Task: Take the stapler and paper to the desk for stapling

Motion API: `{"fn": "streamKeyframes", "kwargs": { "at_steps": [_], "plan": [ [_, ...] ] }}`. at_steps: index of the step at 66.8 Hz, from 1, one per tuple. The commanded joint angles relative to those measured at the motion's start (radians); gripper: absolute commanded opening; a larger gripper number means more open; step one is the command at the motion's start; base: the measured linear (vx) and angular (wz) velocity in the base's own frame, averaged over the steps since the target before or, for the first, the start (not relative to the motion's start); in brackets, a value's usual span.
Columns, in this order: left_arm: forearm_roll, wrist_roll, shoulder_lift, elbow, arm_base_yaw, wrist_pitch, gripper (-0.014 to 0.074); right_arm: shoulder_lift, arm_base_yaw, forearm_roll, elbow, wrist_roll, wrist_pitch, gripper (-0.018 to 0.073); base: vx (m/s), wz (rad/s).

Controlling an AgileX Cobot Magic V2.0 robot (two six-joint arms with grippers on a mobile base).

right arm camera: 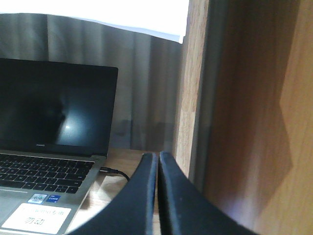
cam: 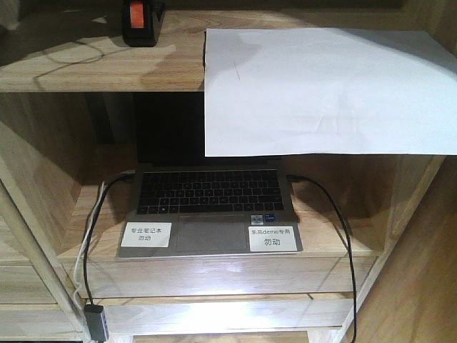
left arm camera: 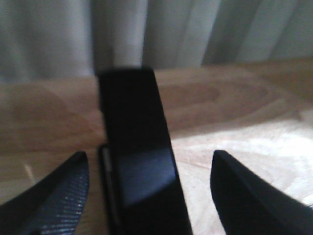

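Note:
The black stapler (cam: 141,21), with an orange-red patch facing me, stands on the top board of the wooden shelf unit (cam: 86,64) at the upper left. In the left wrist view the stapler (left arm camera: 137,147) lies lengthwise between the fingers of my left gripper (left arm camera: 149,156), which is open and closer to its left finger. The white paper (cam: 321,86) lies on the same top board to the right, its front half hanging over the edge; its lower edge shows as the paper (right arm camera: 122,12). My right gripper (right arm camera: 156,155) is shut and empty, low beside the shelf's right wall. The desk is out of view.
An open laptop (cam: 207,207) with two white labels sits in the compartment below the paper, also seen as the laptop (right arm camera: 49,117). Cables (cam: 335,214) run from both its sides. The upright shelf wall (right arm camera: 195,98) stands close to my right gripper. A curtain (left arm camera: 146,34) hangs behind.

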Motion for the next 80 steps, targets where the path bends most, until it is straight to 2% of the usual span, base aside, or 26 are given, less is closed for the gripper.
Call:
{"fn": "streamKeyframes", "kwargs": {
  "at_steps": [1,16,25,32,45,64,69,80],
  "plan": [
    [-0.008,0.000,-0.037,-0.030,-0.002,-0.066,0.0501,-0.011,-0.003,-0.001,0.004,-0.005,-0.080,-0.0009,0.00,0.00],
    [-0.006,0.000,-0.015,-0.030,-0.002,-0.097,0.0501,-0.011,-0.003,-0.001,0.004,-0.005,-0.080,-0.0009,0.00,0.00],
    [0.032,0.000,-0.014,-0.030,-0.002,-0.107,0.0465,-0.011,-0.003,-0.001,0.004,-0.005,-0.080,-0.0009,0.00,0.00],
    [0.040,-0.001,-0.014,-0.030,-0.002,-0.102,0.0346,-0.011,-0.003,-0.001,0.004,-0.005,-0.080,-0.0009,0.00,0.00],
    [0.035,0.050,-0.014,-0.030,-0.002,-0.100,-0.0010,-0.011,-0.003,-0.001,0.004,-0.005,-0.080,-0.0009,0.00,0.00],
    [0.032,0.052,-0.072,-0.030,-0.002,-0.183,-0.0008,-0.011,-0.003,-0.001,0.004,-0.005,-0.080,-0.0009,0.00,0.00],
    [0.009,0.055,-0.104,-0.030,-0.002,-0.212,-0.0008,-0.011,-0.003,-0.001,0.004,-0.005,-0.080,-0.0009,0.00,0.00],
    [0.002,0.087,-0.163,-0.028,-0.003,-0.201,-0.0007,-0.011,-0.003,-0.001,0.004,-0.005,-0.080,-0.0009,0.00,0.00]
  ]
}}
